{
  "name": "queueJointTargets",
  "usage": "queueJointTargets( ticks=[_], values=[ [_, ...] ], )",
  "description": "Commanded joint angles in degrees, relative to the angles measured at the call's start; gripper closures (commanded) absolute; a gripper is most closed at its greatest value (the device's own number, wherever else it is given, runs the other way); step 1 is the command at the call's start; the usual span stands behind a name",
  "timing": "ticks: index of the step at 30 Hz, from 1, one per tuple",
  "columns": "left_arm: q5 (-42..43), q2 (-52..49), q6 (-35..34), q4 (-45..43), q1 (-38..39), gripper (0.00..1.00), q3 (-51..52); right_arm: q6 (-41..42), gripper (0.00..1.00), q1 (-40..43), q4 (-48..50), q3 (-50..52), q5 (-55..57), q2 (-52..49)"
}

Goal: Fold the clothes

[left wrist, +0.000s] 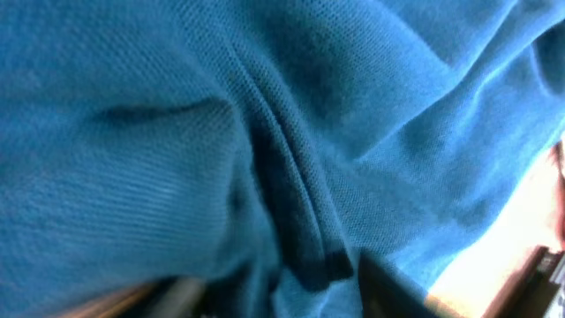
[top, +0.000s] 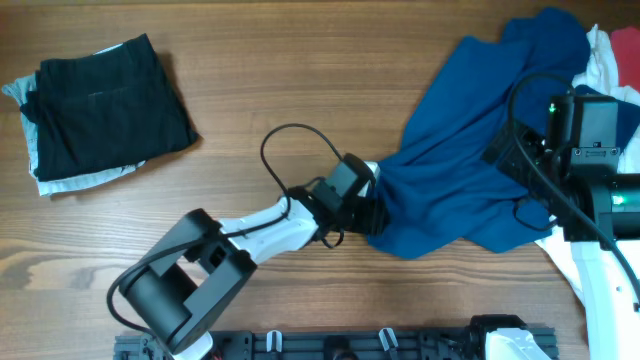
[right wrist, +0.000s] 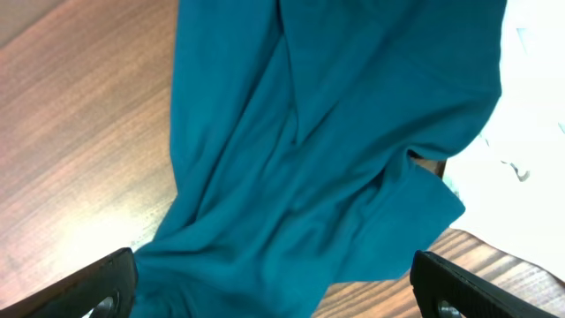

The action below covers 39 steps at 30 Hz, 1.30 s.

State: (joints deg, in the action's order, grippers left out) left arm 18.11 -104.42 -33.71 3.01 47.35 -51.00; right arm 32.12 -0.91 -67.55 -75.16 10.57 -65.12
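Note:
The clothes here are chiefly a large deep-blue shirt (top: pixel 470 140), crumpled on the right half of the table. My left gripper (top: pixel 368 212) is pushed into its lower left edge. In the left wrist view the blue shirt (left wrist: pixel 265 132) fills the frame, and a dark fold of it lies between the blurred fingers of the left gripper (left wrist: pixel 278 287), which stand partly narrowed around it. My right gripper (top: pixel 515 155) hovers over the shirt's right side. In the right wrist view the right gripper (right wrist: pixel 274 283) stands wide open above the shirt (right wrist: pixel 327 132), holding nothing.
A folded black garment (top: pixel 105 105) lies on a pale grey one (top: pixel 60 183) at the far left. White cloth (top: pixel 600 55) and red cloth (top: pixel 628 45) lie at the right edge beside the shirt. The wooden table (top: pixel 300 70) shows between the two piles.

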Motion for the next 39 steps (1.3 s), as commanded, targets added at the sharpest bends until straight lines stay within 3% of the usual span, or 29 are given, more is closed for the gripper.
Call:
queueJointTargets(
  ticks=[1, 4, 7, 10, 12, 15, 16, 17, 18, 19, 26, 28, 33, 39],
  values=[
    [-6.67, -1.99, -0.22, 0.98, 0.44, 0.96, 1.16, 0.85, 0.00, 0.24, -0.94, -0.92, 1.05, 0.48],
    [-6.67, 2.14, -0.20, 4.90, -2.05, 0.96, 1.16, 0.79, 0.00, 0.24, -1.03, -0.92, 1.11, 0.48],
    [-9.86, 15.63, 0.79, 18.36, -9.29, 0.96, 1.16, -0.90, 0.00, 0.24, -1.44, -0.92, 1.68, 0.20],
    [-17.99, 30.14, 6.86, 26.84, -20.46, 0.96, 1.16, -1.07, 0.00, 0.24, -2.54, -0.92, 1.66, -0.66],
    [-20.15, 36.61, 9.84, 25.38, -28.81, 0.96, 1.16, -1.09, 0.00, 0.24, -2.84, -0.92, 1.62, -1.01],
    [-15.28, 40.96, 9.94, 18.71, -41.90, 0.93, 1.16, -1.07, 0.00, 0.24, -2.97, -0.92, 1.44, -1.68],
    [-13.18, 40.70, 9.92, 17.77, -45.64, 0.79, 1.16, -1.07, 0.00, 0.24, -3.17, -0.92, 1.42, -1.81],
    [-13.18, 39.89, 9.64, 18.32, -47.78, 0.47, 1.16, -1.09, 0.00, 0.24, -3.39, -0.92, 1.42, -1.86],
    [-12.96, 39.12, 9.29, 19.41, -48.92, 0.03, 1.16, -1.09, 0.00, 0.24, -3.74, -0.92, 1.44, -1.86],
    [-11.50, 37.97, 9.29, 21.22, -49.66, 0.00, 1.16, -1.14, 0.00, 0.24, -4.00, -0.92, 1.44, -1.86],
    [10.27, 30.18, 6.08, 38.77, -43.06, 0.00, 1.16, -1.33, 0.00, 0.24, -4.09, -0.92, 1.46, -1.86],
    [10.82, 28.89, 3.98, 41.05, -37.62, 0.00, 1.16, -1.31, 0.00, 0.24, -3.93, -0.92, 1.46, -2.01],
    [10.71, 26.36, -5.84, 38.14, -21.79, 0.00, 1.18, -1.31, 0.00, 0.24, -4.11, -0.92, 1.44, -2.29],
    [5.18, 19.30, -26.14, 27.47, -5.99, 0.00, 1.18, -1.77, 0.00, 0.24, -4.68, -0.92, 1.46, -2.29]
  ],
)
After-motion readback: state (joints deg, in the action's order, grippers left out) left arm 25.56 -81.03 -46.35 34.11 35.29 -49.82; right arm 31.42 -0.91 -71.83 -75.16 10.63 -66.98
